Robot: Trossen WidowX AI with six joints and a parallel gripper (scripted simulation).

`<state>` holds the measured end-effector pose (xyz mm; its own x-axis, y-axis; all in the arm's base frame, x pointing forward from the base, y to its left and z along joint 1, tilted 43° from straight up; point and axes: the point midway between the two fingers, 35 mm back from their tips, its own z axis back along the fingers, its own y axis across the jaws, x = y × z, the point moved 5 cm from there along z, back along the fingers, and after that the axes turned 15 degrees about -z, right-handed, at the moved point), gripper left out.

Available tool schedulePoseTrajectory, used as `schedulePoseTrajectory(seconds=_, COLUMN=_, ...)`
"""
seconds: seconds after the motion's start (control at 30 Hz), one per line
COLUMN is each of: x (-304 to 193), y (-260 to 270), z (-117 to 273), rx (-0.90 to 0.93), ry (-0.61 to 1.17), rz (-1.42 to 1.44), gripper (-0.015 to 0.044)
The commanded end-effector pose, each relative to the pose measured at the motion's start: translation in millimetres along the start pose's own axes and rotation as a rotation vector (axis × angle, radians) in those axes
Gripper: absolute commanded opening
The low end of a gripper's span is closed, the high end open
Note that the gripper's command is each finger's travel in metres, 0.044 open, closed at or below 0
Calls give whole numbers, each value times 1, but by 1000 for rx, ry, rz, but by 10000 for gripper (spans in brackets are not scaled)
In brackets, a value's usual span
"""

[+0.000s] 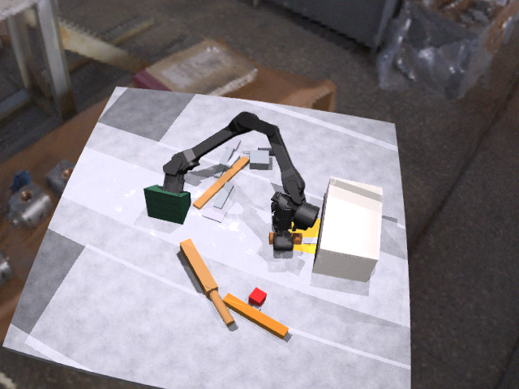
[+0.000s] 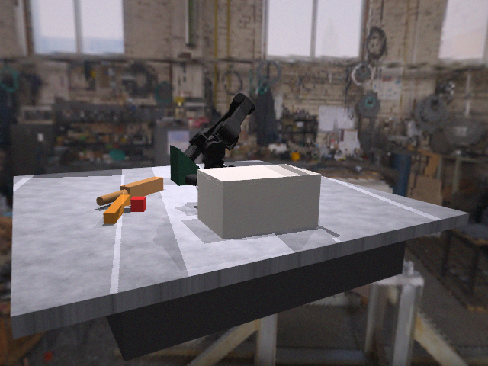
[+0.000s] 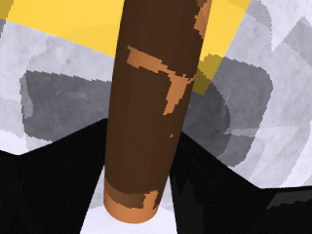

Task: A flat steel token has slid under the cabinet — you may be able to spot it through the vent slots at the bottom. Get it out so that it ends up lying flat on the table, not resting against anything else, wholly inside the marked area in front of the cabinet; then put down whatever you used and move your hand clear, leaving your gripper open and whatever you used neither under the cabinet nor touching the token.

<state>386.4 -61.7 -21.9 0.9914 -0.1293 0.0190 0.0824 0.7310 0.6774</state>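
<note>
The claw [image 1: 283, 239] [image 3: 140, 132] is clamped on a smooth, round, orange-brown rod [image 1: 298, 238] [image 3: 148, 104], fingers partly apart with the rod filling the gap. Past it, the flat yellow area [image 1: 310, 230] [image 3: 63, 30] carries a thin pale strip [image 1: 309, 241]. Beyond stands the boxy, matt off-white cabinet [image 1: 349, 221] [image 2: 271, 204], its underside hidden; I cannot tell where the token is.

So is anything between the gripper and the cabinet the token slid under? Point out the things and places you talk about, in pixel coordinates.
Nothing loose shows there: only the brown handle [image 1: 297, 238] [image 3: 151, 117] it holds and a pale strip [image 1: 309, 241] crossing the yellow area [image 1: 309, 248] [image 3: 63, 26]. The token is out of sight.
</note>
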Motion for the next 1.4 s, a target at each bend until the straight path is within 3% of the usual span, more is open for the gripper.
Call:
schedulePoseTrajectory(seconds=0.0, x=-1, y=6, z=-1, rx=8, ry=1, rz=6, gripper=0)
schedulePoseTrajectory(seconds=1.37, x=-35, y=-6, z=-2, rx=7, ry=2, rz=4, gripper=0)
